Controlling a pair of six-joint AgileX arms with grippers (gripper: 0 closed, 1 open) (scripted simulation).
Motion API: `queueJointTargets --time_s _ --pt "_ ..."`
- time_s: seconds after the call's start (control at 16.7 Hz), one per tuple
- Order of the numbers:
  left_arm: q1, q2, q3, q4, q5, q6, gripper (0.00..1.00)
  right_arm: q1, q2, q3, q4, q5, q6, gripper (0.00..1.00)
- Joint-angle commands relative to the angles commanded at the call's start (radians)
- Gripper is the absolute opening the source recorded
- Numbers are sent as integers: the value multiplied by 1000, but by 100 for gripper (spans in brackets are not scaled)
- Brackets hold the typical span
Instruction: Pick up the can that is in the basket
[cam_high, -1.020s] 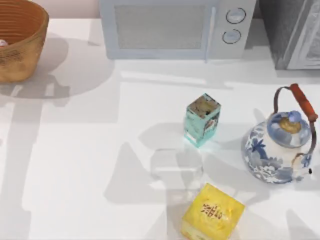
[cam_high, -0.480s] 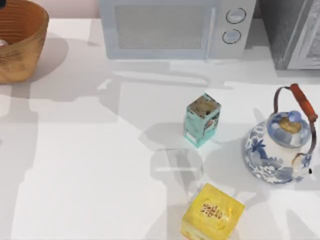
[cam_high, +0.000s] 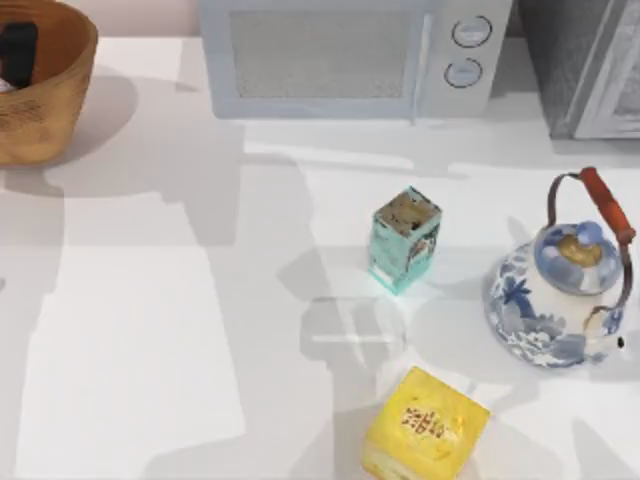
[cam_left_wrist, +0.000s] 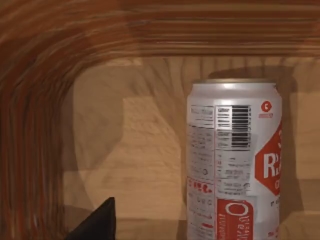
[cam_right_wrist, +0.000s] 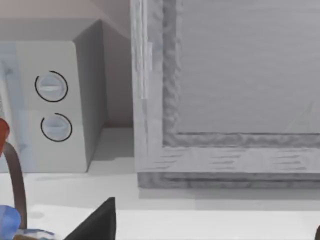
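Table (cam_high: 150, 330), white, seen from above.

- Basket (cam_high: 45, 100): round orange-brown wicker, at the table's 10 o'clock corner, partly cut off by the picture edge. Ribbed inner wall (cam_left_wrist: 35, 125) and wood-toned floor seen in the left wrist view.
- Can (cam_left_wrist: 234, 160): silver drink can with red label, barcode and fine print, lying on its side on the basket floor, close to the ribbed wall. From above, a pale sliver of it may show at the basket's left edge, too small to be sure.
- Left gripper (cam_high: 18, 52): dark form down inside the basket's mouth, at 10 o'clock. One dark fingertip (cam_left_wrist: 97, 222) shows in the left wrist view, beside the can and apart from it. Spread of the jaws: cannot tell. Nothing is seen held.
- Right gripper: one dark fingertip (cam_right_wrist: 97, 222) in the right wrist view, above the tabletop facing the appliances at 1 o'clock. Spread: cannot tell.
- Microwave (cam_high: 350, 55): pale, two round dials, at 12 o'clock.
- Grey cabinet-like appliance (cam_high: 585, 65): at 1 o'clock, beside the microwave.
- Teal carton (cam_high: 404, 240): upright, near centre.
- Yellow cube-shaped box (cam_high: 425, 425): at 6 o'clock.
- Blue-and-white teapot (cam_high: 555, 295): red-wrapped handle, at 3 o'clock.
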Motion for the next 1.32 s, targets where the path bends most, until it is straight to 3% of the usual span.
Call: queueJointTargets --time_s 0.48,1.08,1.32 --pt "-3 35 26 -10 0 2 100 0 0 0 0 0 0 100" --pt "-9 141 9 114 -1 -7 100 0 0 0 0 0 0 100" --pt "-9 141 9 114 -1 -7 70 0 0 0 0 0 0 100"
